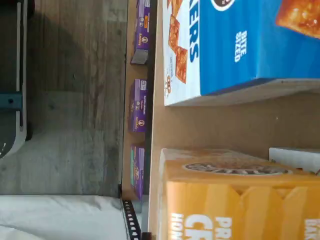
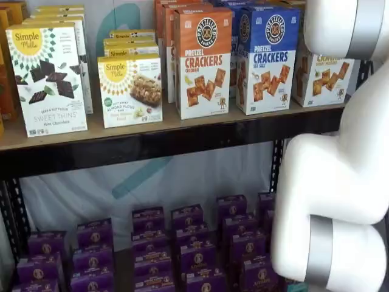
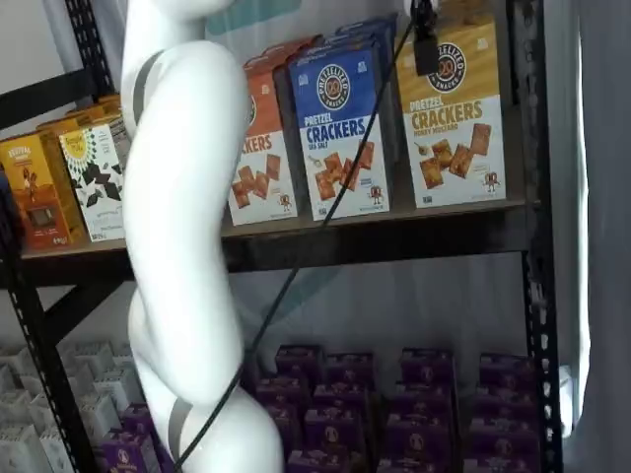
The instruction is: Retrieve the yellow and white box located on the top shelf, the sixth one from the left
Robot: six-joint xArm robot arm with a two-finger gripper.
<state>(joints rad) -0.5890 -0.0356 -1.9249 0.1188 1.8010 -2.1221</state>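
Standing rightmost on the top shelf [image 3: 394,236], one yellow and white box [image 3: 454,118] neighbours one blue carton [image 3: 340,128], with one orange carton [image 2: 203,61] beyond it; gripper [image 3: 426,39] barely shows, grip unreadable.

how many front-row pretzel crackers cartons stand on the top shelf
3: orange cheddar carton, blue sea salt carton beside it, then the yellow and white box at the end. More stand behind.

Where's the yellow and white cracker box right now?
The yellow and white box stands at the right end of the top shelf in both shelf views, right beside the blue cracker box.
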